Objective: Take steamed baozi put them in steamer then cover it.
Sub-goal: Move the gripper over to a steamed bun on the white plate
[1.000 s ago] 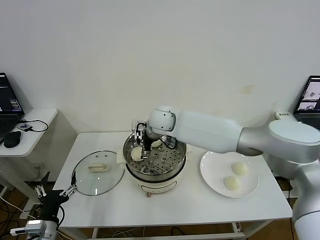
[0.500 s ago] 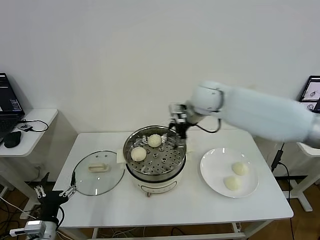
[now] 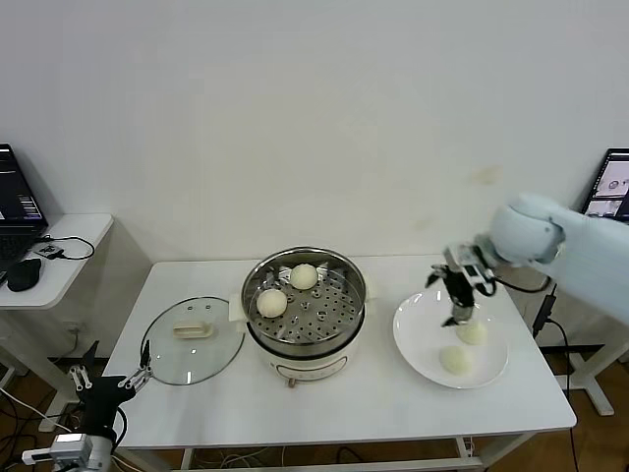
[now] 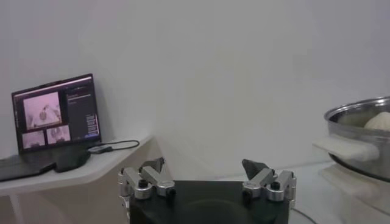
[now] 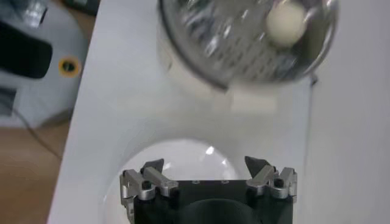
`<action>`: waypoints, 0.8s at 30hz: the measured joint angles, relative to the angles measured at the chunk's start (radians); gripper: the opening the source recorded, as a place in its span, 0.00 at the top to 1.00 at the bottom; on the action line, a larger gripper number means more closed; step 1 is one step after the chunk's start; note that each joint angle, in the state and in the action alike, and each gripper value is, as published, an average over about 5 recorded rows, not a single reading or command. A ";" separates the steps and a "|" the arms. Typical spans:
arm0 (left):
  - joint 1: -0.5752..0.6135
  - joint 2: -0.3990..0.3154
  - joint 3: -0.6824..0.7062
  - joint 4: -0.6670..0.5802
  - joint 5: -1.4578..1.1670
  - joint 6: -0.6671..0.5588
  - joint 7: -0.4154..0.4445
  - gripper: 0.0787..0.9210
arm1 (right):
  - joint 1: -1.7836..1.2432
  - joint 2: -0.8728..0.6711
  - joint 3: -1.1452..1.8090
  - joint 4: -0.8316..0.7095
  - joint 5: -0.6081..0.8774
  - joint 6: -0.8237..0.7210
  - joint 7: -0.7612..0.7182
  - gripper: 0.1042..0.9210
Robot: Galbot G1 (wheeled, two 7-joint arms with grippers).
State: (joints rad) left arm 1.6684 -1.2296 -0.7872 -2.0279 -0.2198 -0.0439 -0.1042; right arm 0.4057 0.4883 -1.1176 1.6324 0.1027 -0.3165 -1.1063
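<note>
My right gripper (image 3: 459,298), jaws apart and empty, hangs over the flat white plate (image 3: 418,339), well above 2 smooth, round, off-white buns (image 3: 472,332). 2 more already sit on the perforated tray of the shiny steel steamer (image 3: 305,301), so I judge the third pick is next: descend and close gently. The glass lid (image 3: 193,339) lies on the worktop (image 3: 373,403); my left gripper (image 3: 108,381) waits open, raised at the worktop's left edge.

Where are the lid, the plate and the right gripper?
lid (image 3: 192,344): head view, on its glass.
plate (image 3: 415,329): head view, bare part near its left rim.
right gripper (image 3: 460,317): head view, between its open fingertips, over the plate.
</note>
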 measured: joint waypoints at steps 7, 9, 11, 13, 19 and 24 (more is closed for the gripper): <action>0.002 -0.001 -0.007 0.004 0.000 0.000 -0.003 0.12 | -0.191 -0.041 0.125 -0.023 -0.096 0.032 -0.003 0.12; 0.002 -0.002 -0.009 0.004 0.000 0.000 -0.003 0.12 | -0.241 -0.044 0.158 -0.036 -0.118 0.038 -0.002 0.12; 0.002 -0.003 -0.011 0.004 0.000 0.000 -0.003 0.12 | -0.287 -0.044 0.190 -0.050 -0.138 0.042 0.000 0.12; 0.003 -0.003 -0.014 0.003 0.000 0.000 -0.003 0.12 | -0.327 -0.041 0.218 -0.064 -0.157 0.046 0.002 0.12; 0.006 -0.005 -0.022 0.005 -0.001 -0.001 -0.004 0.12 | -0.423 -0.023 0.285 -0.112 -0.207 0.060 0.012 0.12; 0.003 -0.008 -0.023 0.008 -0.002 -0.005 -0.003 0.12 | -0.486 0.005 0.335 -0.160 -0.241 0.070 0.024 0.12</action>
State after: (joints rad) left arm 1.6718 -1.2381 -0.8102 -2.0196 -0.2221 -0.0490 -0.1076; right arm -0.0807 0.4929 -0.7830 1.4724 -0.1386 -0.2463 -1.0824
